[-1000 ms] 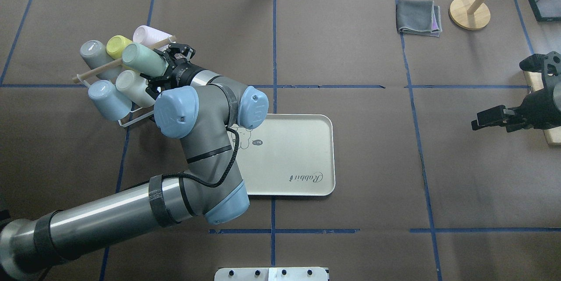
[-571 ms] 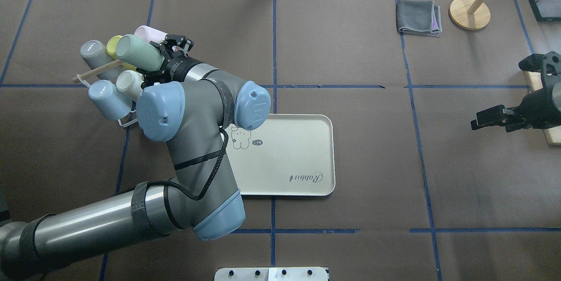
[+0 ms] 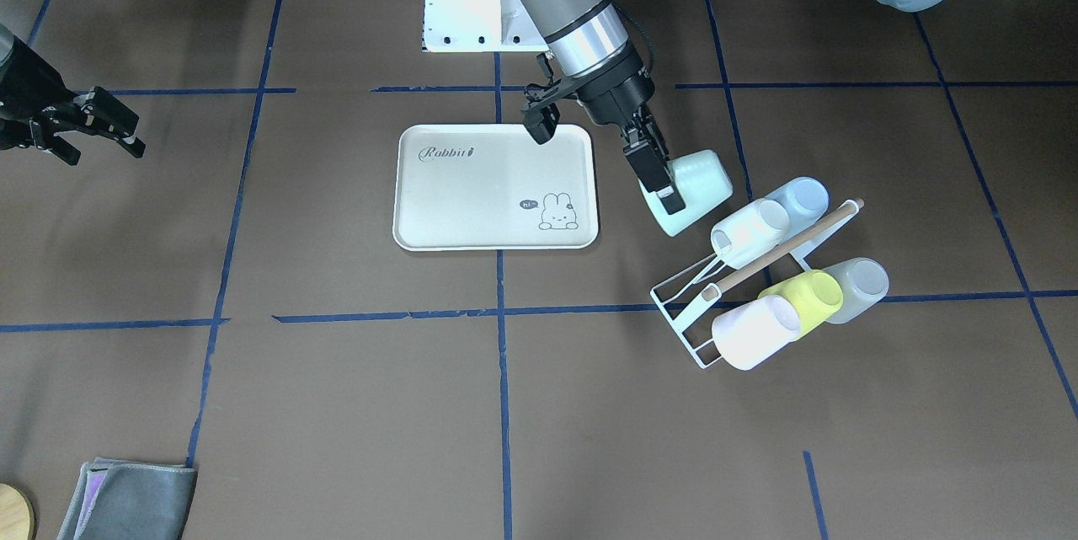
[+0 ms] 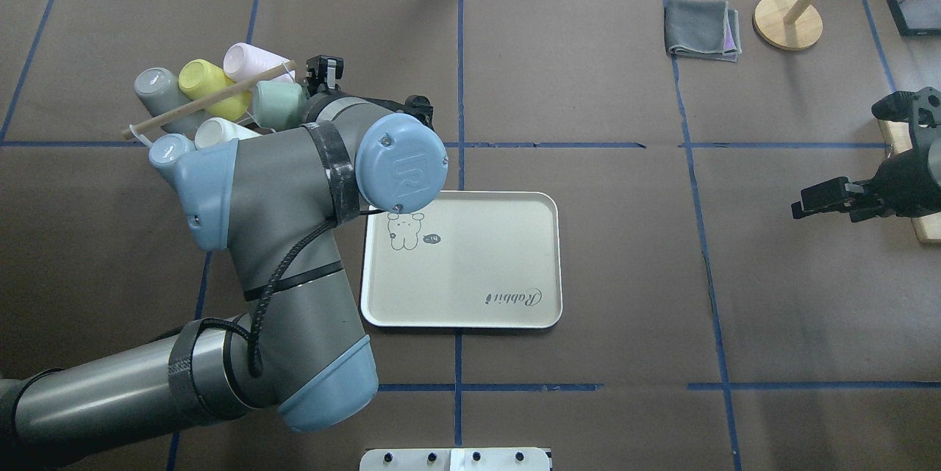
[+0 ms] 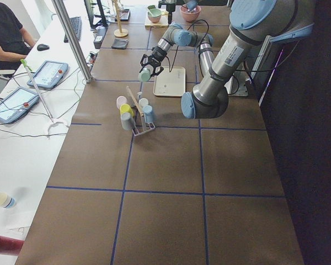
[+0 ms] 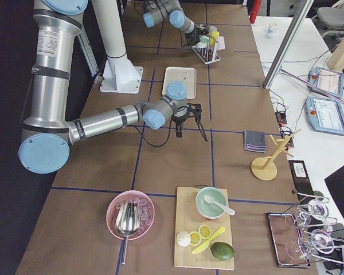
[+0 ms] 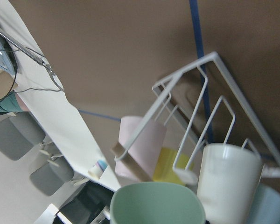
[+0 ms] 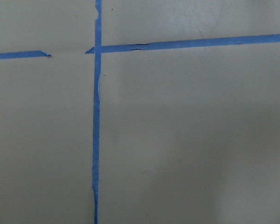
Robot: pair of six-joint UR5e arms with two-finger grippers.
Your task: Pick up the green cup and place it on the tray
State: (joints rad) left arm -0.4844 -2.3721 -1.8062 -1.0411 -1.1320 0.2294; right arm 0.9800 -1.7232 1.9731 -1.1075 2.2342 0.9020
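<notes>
The green cup (image 3: 703, 178) is held on its side in my left gripper (image 3: 674, 190), which is shut on it. It hangs above the table between the tray (image 3: 472, 203) and the cup rack (image 3: 684, 306). In the overhead view the cup (image 4: 276, 105) shows just past my left wrist, left of the cream "Rabbit" tray (image 4: 507, 250). In the left wrist view the cup (image 7: 156, 205) fills the bottom edge. My right gripper (image 4: 805, 203) is open and empty at the far right, also seen in the front view (image 3: 114, 127).
The white wire rack with a wooden dowel (image 4: 198, 105) holds light blue (image 3: 800, 196), white (image 3: 745, 232), yellow (image 3: 804, 296), pink (image 3: 754, 331) and grey (image 3: 859, 280) cups. A folded grey cloth (image 4: 702, 29) and a wooden stand (image 4: 788, 21) are at the back right.
My left arm has pulled the green cup off the rack and carried it right, toward the tray, with the wrist turning. The right arm has not moved.
</notes>
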